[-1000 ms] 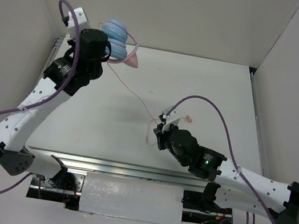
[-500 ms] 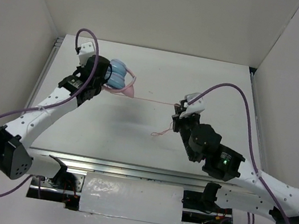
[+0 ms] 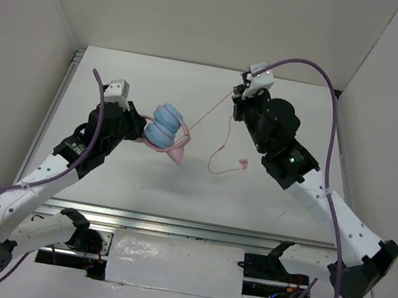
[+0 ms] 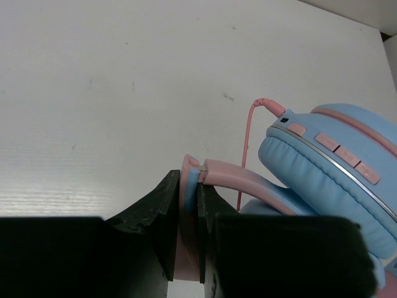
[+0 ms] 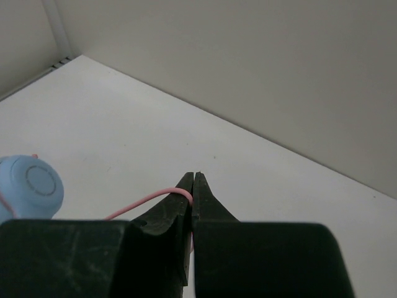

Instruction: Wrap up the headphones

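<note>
Pinching the headphones by the pink band with the left gripper, fingers pressed on both sides of it, over the left middle of the table. Blue cups side by side. Pinching the thin pink cable with the right gripper, closed tight on it, over the table's far middle. Stretched straight from cups to that grip, then drooping in a loose loop over the table's middle

The left gripper is bringing the headphones down toward frame centre; the right gripper is pulling the pink cable to upper middle.
</note>
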You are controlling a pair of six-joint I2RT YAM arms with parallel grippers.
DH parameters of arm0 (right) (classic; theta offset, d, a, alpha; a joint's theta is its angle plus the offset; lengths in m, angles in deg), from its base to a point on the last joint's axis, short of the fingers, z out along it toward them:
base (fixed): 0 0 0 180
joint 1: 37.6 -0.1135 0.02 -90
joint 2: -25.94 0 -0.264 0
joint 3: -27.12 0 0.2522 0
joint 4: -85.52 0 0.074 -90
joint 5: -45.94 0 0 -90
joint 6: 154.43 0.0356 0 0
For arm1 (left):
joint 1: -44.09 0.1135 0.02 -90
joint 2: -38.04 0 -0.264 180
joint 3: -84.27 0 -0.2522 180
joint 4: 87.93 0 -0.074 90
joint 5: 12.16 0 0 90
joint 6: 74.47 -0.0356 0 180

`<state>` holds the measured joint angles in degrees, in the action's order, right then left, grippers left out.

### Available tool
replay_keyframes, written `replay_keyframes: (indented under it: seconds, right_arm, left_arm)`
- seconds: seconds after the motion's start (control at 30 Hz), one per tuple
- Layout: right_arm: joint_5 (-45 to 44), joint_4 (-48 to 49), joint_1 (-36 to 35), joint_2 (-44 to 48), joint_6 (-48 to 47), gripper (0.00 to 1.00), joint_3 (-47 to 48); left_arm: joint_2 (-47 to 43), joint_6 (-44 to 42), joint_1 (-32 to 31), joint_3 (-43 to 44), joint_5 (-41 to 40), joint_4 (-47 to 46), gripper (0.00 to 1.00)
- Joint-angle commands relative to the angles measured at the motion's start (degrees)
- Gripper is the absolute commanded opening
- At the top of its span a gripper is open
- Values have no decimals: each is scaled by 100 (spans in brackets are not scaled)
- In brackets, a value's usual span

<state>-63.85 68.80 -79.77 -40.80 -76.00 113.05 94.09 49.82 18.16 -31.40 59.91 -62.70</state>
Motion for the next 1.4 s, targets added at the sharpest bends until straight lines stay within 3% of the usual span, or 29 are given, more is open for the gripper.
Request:
replay_keyframes:
  seconds: [0.0, 0.13, 0.27, 0.4, 0.53, 0.7, 0.83, 0.9, 1.07, 1.27, 1.37]
  right_arm:
    - [799, 173, 376, -365, 67, 0, 474]
    - [1555, 50, 1034, -1112, 269, 0, 711]
    - [2549, 270, 1290, -1447, 428, 0, 327]
    - [3471, 1066, 1326, -1544, 489, 0, -271]
    - [4875, 1973, 1343, -1702, 875, 0, -851]
    - [5906, 3412, 1256, -2027, 1473, 0, -1169]
    - [6110, 4407, 1098, -2246, 2358, 2, -1318]
    - [6189, 5355, 975, -2317, 2676, 3, -1554]
    - [6154, 7657, 746, -2974, 3590, 20, -1706]
    - [6286, 8566, 588, -4116, 4699, 33, -827]
    - [6119, 8279, 395, -4470, 4647, 34, -423]
  left_arm:
    - [-410, -186, 1, -231, 763, -452, 0]
    - [-753, -211, -17, -153, 1195, -303, 0]
    - [-1034, -176, -26, -3, 1389, -294, 0]
    - [-1150, -115, -26, 409, 1389, -417, 0]
    - [-939, -168, -26, 945, 2089, -487, 0]
    - [-719, 113, -26, 1236, 2610, -821, 0]
    - [-543, 534, -35, 1394, 2506, -1276, 0]
    - [-385, 667, -43, 1534, 2383, -1305, 0]
    - [-69, 983, -52, 2114, 2049, -1218, 0]
    - [-15, 1098, -52, 2783, 1416, -734, 0]
    - [-94, 1212, -61, 2888, 1065, -759, 0]
